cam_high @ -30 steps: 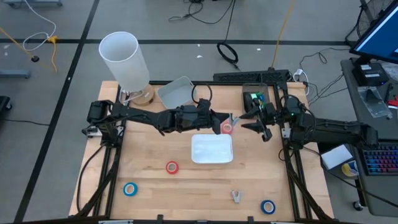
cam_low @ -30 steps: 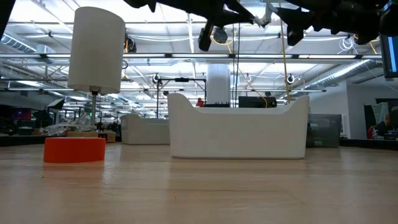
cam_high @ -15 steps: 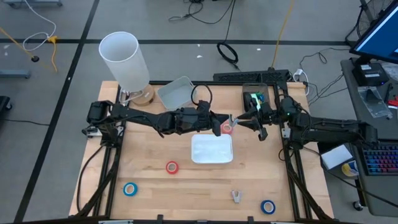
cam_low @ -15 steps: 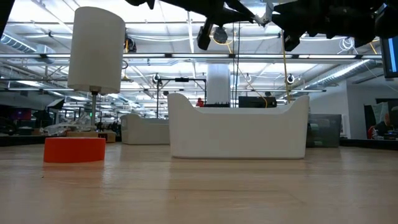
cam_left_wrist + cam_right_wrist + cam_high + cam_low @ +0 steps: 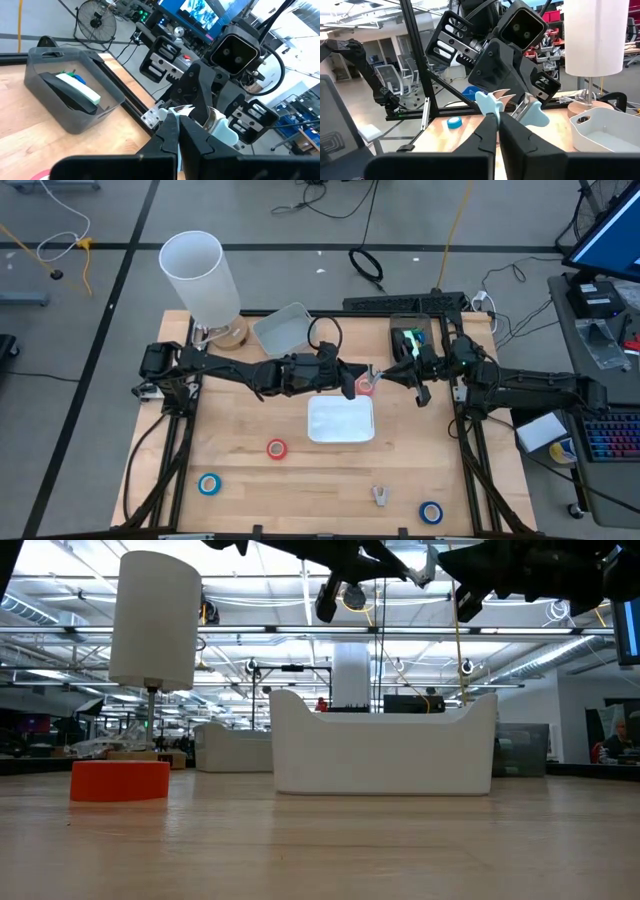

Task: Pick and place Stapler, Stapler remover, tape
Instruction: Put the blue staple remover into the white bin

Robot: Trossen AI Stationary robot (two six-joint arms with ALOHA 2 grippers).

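A stapler remover (image 5: 370, 374) with pale-blue handles and metal claws hangs above the table's middle, just beyond the white tray (image 5: 340, 421). My left gripper (image 5: 355, 380) reaches it from the left and my right gripper (image 5: 388, 376) from the right. Both are shut on it. A dark stapler with a pale top (image 5: 75, 91) lies in the grey bin (image 5: 410, 338). One red tape roll (image 5: 276, 448) and two blue ones (image 5: 208, 484) (image 5: 430, 512) lie flat on the near half of the table. Another red one (image 5: 365, 388) shows under the grippers. My left gripper comes level from the table's left and is shut on the remover beside its metal claws (image 5: 181, 111). One blue handle (image 5: 226, 133) sticks out beside the fingers. Its own fingers hide the exact spot. The remover is clear of the table. My right gripper pinches the remover's other pale-blue handle (image 5: 487, 106) between its two fingertips (image 5: 485, 131). The fingers come level from the table's right. The claws (image 5: 504, 95) and the far handle (image 5: 538, 115) stand beyond the fingertips, toward the left gripper.
A white bin (image 5: 282, 328) and a tall white cylinder on a stand (image 5: 200, 272) are at the far left. A small grey metal item (image 5: 380, 495) lies near the front edge. There is bare wood between the tray and the rolls.
My right gripper has moved toward the table's left, up to the stapler remover held by my left gripper, and has shut on its near handle. The remover and my left gripper have stayed in place.
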